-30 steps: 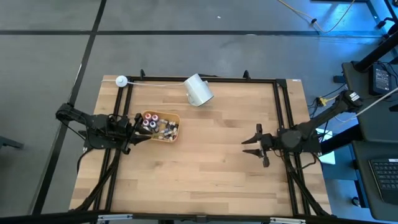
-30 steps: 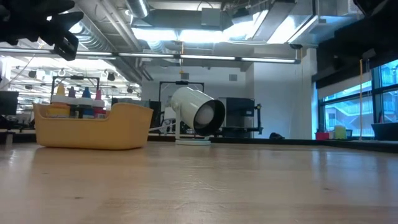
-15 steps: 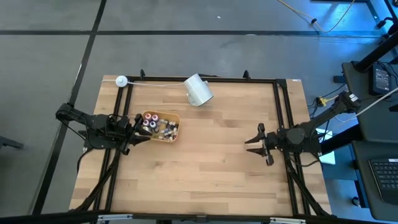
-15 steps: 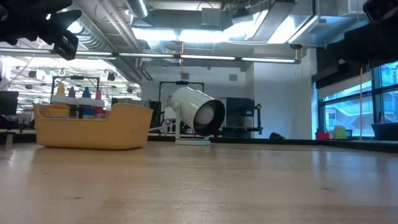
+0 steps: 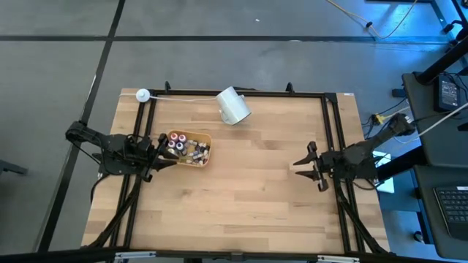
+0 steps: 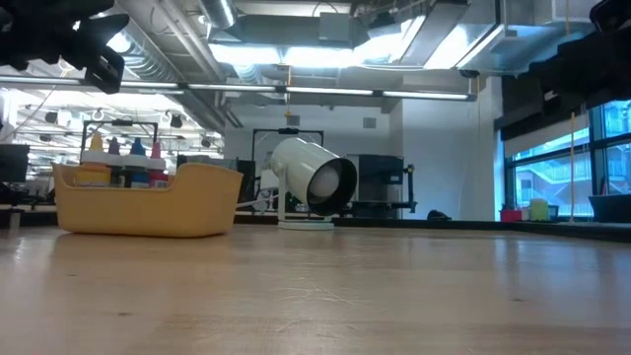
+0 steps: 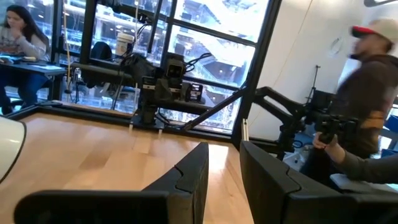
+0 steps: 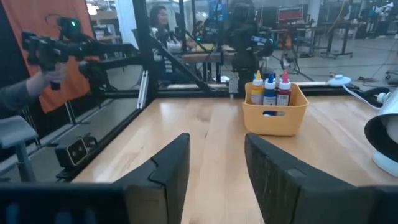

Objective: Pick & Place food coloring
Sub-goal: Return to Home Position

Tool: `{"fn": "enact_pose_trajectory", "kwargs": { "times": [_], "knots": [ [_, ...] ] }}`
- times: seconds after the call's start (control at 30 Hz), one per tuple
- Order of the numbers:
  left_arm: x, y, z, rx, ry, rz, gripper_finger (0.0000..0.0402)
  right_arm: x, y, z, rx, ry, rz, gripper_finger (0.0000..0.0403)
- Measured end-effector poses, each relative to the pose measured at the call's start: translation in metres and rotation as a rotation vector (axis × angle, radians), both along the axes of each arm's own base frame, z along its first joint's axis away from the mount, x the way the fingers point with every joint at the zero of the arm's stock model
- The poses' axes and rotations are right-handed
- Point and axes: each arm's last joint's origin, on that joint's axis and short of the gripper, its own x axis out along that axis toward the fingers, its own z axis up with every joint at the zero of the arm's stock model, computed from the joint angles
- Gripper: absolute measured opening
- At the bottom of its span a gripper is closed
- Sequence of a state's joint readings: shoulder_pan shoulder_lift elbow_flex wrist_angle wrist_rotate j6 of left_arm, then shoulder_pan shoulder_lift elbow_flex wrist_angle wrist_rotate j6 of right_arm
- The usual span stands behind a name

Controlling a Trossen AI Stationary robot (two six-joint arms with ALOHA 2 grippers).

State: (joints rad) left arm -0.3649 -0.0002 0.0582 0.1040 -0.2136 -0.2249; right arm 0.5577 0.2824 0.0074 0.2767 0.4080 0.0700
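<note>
At right of the table, right gripper (image 5: 304,166) hangs over bare wood, fingers part open, nothing between them. Left gripper (image 5: 164,150) is at the far side; its wrist view shows a narrow gap between the fingers, also empty.

Key relation: yellow bin (image 5: 207,139) sits just beside the left fingertips, roughly in line with that arm, and well apart from the right gripper. Left arm is far nearer. The food coloring bottles (image 5: 186,148) are all inside the bin; I see none loose on the wood. White lamp stands on its base near the back edge.

My read: nothing left to pick, both arms only need to pull clear.

View differences:
- High view: mixed caps from above, no heights.
- Right wrist: bin end-on, three bottles upright.
- Left wrist: looks over the bin, misses it.
</note>
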Motion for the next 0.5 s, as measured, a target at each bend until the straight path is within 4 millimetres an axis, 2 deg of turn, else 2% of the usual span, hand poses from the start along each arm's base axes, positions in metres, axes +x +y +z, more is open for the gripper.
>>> {"fn": "enact_pose_trajectory", "kwargs": {
  "times": [0.33, 0.5],
  "knots": [
    [0.0, 0.0, 0.001, 0.021, -0.009, -0.006, 0.0088, -0.015, -0.01, 0.004, 0.013, -0.06, -0.01, 0.0156],
    [0.0, 0.0, 0.001, 0.021, -0.009, -0.007, 0.0088, -0.015, -0.01, 0.004, -0.013, -0.062, -0.011, 0.0156]
  ]
}}
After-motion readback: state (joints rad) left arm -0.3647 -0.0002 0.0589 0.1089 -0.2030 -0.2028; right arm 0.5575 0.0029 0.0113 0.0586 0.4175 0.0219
